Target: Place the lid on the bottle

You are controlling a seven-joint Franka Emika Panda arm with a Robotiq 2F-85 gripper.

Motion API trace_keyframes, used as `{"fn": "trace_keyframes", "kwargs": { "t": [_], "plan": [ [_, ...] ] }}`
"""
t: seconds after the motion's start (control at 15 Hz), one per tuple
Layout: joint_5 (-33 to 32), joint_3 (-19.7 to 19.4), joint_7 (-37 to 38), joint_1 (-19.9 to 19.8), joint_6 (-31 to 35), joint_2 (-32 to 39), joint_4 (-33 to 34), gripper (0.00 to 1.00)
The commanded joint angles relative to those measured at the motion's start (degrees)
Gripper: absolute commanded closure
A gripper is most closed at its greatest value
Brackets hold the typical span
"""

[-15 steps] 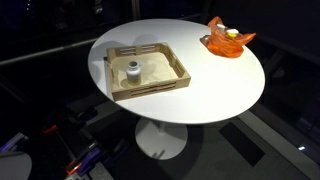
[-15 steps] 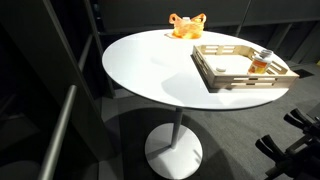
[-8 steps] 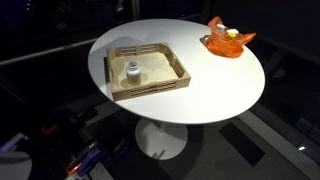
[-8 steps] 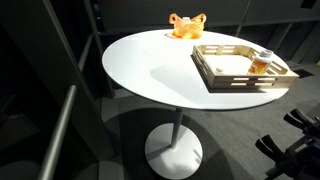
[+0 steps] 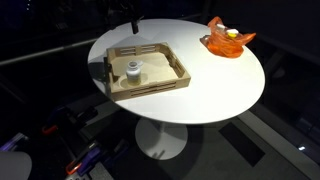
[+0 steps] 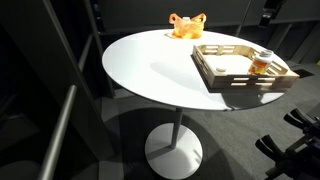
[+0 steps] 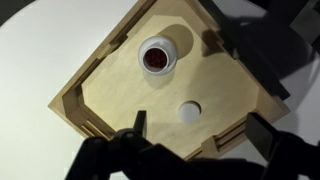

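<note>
Wrist view: lid (image 7: 189, 110) near tray (image 7: 110, 95) rim

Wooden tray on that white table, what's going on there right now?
A robot arm is working over the wooden tray on the round white table. Its gripper hovers open above the tray, holding nothing. Inside the tray the small bottle stands uncapped, and the lid lies on the tray floor beside it, not touching. The capping has not yet begun. An orange bag sits apart at the table's edge.
</note>
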Motion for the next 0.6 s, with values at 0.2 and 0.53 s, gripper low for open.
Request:
{"fn": "trace_keyframes", "kwargs": {
  "t": [0.2,0.53],
  "plan": [
    [4.10,-0.49,-1.79,0.19,1.30,4.59,1.98,0.00],
    [3.69,-0.51,-0.91,0.09,1.06,5.56,3.07,0.00]
  ]
}}
